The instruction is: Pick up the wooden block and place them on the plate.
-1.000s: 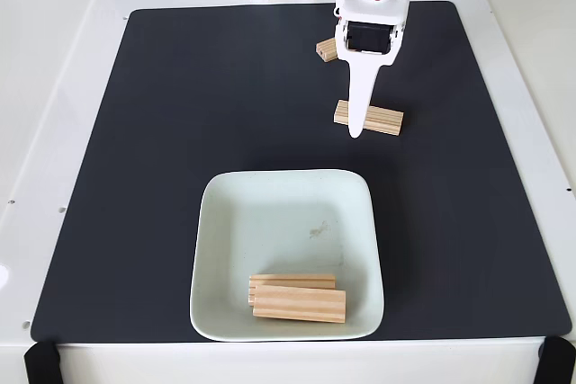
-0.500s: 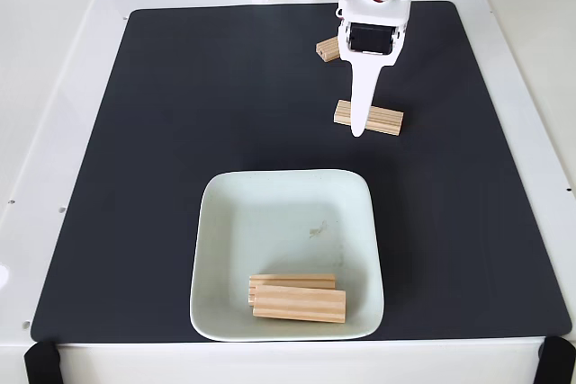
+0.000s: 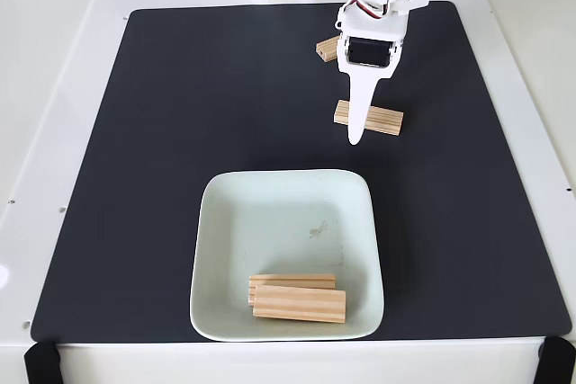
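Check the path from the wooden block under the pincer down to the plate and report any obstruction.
Nothing visible blocks it. Bare black mat lies between the light-tan wooden block under the white pincer and the pale mint square plate, whose far half is free.

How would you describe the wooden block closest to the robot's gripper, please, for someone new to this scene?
On the black mat, look above the pale mint square plate, toward the white arm. A light-tan rectangular wooden block lies flat there, partly crossed by the white gripper. Unlike its neighbours, it is neither on the plate nor tucked behind the arm.

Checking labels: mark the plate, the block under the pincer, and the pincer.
plate (image 3: pixel 225 222), fixed view, bare floor.
block under the pincer (image 3: pixel 385 120), fixed view, right top face.
pincer (image 3: pixel 357 137), fixed view, fingertip end.
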You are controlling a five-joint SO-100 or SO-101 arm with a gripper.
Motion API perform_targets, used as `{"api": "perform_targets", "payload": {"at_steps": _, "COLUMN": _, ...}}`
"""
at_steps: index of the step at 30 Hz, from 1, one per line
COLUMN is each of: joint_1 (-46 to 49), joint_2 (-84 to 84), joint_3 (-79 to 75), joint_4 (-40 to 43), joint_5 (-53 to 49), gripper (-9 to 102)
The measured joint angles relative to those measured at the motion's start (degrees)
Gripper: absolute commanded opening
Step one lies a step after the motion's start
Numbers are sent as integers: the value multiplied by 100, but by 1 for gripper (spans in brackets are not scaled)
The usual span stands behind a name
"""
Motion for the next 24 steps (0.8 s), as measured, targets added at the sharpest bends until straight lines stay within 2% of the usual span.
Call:
{"api": "perform_targets", "payload": {"at_steps": 19, "joint_1": -44, "joint_2": -62, "joint_3": 9, "joint_4": -422, "joint_5": 0, "gripper": 40}}
{"api": "perform_targets", "payload": {"at_steps": 24, "joint_1": -97, "joint_2": -88, "joint_3": 9, "joint_4": -439, "joint_5": 272, "gripper": 40}}
